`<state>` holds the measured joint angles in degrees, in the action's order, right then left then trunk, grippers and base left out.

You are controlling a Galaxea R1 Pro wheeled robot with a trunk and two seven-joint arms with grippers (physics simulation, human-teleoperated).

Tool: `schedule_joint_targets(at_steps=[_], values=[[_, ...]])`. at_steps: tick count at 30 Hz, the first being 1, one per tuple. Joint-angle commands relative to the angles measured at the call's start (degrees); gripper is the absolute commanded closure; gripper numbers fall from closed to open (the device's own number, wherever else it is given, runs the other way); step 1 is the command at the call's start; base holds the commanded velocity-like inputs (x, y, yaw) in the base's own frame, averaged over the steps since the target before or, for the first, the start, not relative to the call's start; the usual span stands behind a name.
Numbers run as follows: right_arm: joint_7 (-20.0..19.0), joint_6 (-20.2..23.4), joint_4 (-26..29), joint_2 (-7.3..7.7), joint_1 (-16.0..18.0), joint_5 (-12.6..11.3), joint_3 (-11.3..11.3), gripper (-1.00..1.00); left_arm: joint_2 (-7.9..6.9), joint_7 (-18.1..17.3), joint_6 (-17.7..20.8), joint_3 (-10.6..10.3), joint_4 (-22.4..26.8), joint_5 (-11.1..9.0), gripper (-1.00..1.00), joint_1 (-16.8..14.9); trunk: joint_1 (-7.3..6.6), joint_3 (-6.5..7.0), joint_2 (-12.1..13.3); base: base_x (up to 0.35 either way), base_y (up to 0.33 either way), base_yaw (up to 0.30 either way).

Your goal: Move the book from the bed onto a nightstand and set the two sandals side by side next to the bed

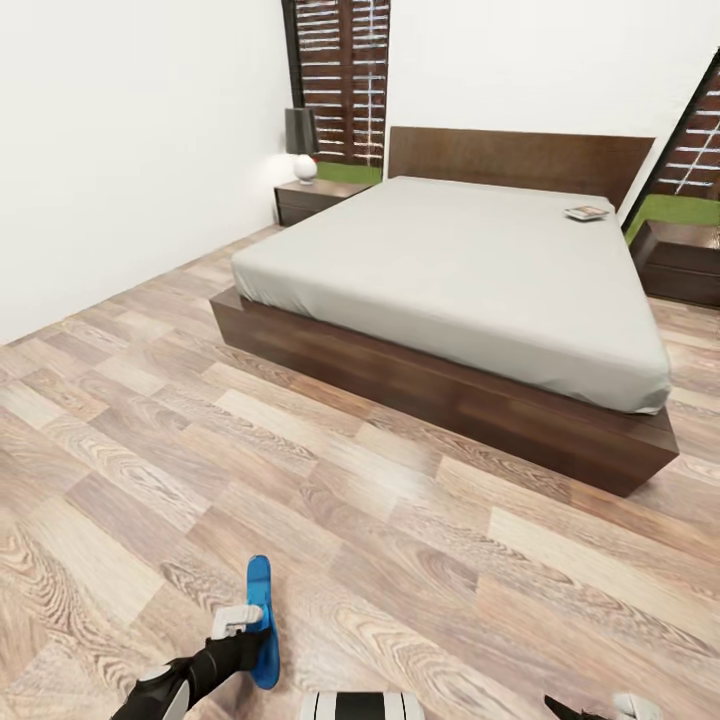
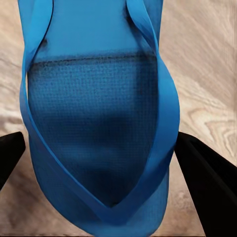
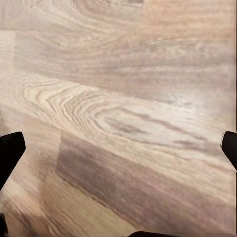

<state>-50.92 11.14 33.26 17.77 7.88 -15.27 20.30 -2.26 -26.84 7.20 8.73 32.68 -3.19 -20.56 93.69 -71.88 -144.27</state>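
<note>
One blue sandal (image 1: pixel 262 620) clamped between the left gripper (image 1: pixel 247 628) jaws above the wood floor (image 1: pixel 400 560), right gripper (image 3: pixel 118 148) jaws spread wide, book (image 1: pixel 586 213) lying on the bed (image 1: pixel 450 270).

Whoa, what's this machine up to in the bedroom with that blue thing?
The robot is carrying a blue sandal, with its left gripper at the sandal; the left wrist view shows a dark finger on each side of the sole, above the wood floor. The bed lies ahead, with the book on its far corner, near the headboard. A nightstand with a lamp stands beside the bed. The right gripper's fingers are spread over bare floor.
</note>
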Motion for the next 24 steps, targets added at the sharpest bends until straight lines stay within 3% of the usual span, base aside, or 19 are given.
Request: schedule_joint_targets(at_steps=[1,14,24], values=[[-0.18,0.25,-0.56,-0.01,0.03,-0.48,0.09,-1.0,0.04,-0.37,0.29,0.28,-0.89,-0.34,1.0,-0.03,-0.04,0.19,0.0,0.0,0.0,0.0],[0.45,-2.12,-1.75,-0.02,0.03,-0.59,-0.01,-1.0,0.03,-0.02,-2.57,0.32,-5.86,-0.26,1.0,-0.03,-0.37,3.07,0.17,0.0,0.0,0.0],[0.87,-2.31,-6.32,0.06,0.03,-0.55,-0.08,-1.0,0.1,0.2,-6.12,0.26,-9.46,-0.23,1.0,-0.05,-0.63,5.29,0.31,0.0,0.0,0.0]])
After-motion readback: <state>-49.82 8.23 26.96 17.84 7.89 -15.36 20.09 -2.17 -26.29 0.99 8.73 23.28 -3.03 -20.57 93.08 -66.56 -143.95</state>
